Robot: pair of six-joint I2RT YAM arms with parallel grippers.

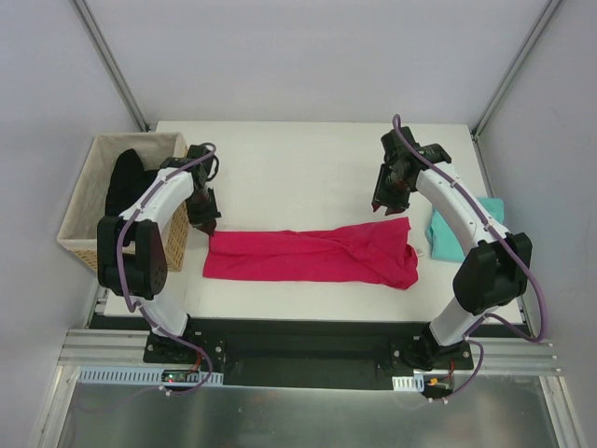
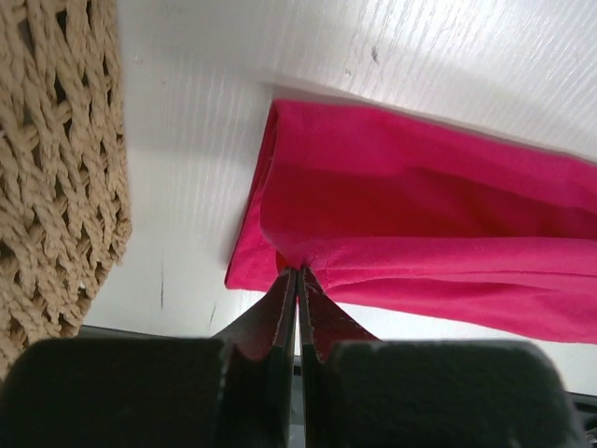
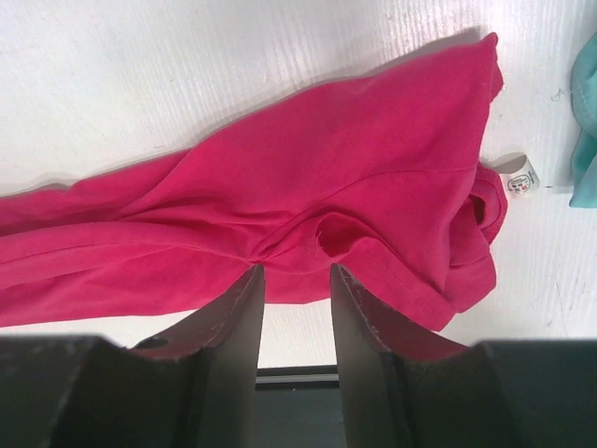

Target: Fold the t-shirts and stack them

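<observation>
Fingers of the left gripper are pressed flat together, with no gap between them. At their tips they pinch the edge of the pink t-shirt close to its left corner, and the folds of the cloth run together at that spot. On the right gripper the fingers stand a little apart. In this narrow gap we see the white table and pink cloth. Their tips hover above the same shirt, where the cloth is gathered into small wrinkles. They do not press on it.

From above, the pink t-shirt lies as one long, narrow band across the near half of the table, stretched from the left gripper to the right one. Both grippers are at its far edge, one at each end. The left end is flat and straight, while the right end is wider and bunched. A small white label lies on the table just beside this bunched end.

Right after the label comes the teal t-shirt. It is a compact bundle at the right edge of the table, partly hidden under the right arm and apart from the pink one. On the other side, a woven basket stands against the left edge of the table, with a black garment inside it. The left arm passes over the corner of the basket.
</observation>
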